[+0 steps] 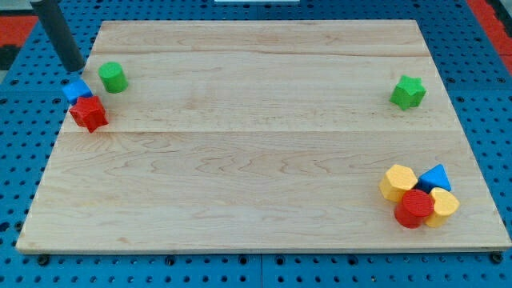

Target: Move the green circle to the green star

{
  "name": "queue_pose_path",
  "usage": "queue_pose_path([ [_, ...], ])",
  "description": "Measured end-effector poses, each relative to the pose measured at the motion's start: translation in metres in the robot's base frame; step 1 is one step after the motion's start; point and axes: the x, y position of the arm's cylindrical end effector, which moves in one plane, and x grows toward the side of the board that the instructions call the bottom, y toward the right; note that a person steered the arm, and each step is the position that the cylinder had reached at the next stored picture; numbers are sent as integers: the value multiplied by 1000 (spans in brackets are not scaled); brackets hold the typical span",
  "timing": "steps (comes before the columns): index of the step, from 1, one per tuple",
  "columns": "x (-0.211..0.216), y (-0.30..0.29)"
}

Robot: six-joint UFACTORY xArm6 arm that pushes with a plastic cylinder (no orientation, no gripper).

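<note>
Up near the board's top-left corner, my tip [74, 67], a bare gripperless rod, stands just beside the stubby green circle [113, 77]; the green star [408, 91] sits by the right edge.

The only visible part of the robot is a straight rod [61, 36], cylindrical in section and uniform in width along the length that shows. Its surface is dark grey to near black, with a matte finish and a faint lighter sheen down one side. No cables, screws, labels or markings can be made out on it. The upper portion is cut off by the view's top edge. My tip [74, 69] is a plain blunt end of the same dark colour.
</note>
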Motion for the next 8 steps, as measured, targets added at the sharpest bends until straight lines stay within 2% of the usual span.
queue_pose_path([
  [2, 23, 103],
  [3, 22, 103],
  [4, 25, 69],
  [5, 44, 82],
  [7, 66, 240],
  [8, 68, 243],
])
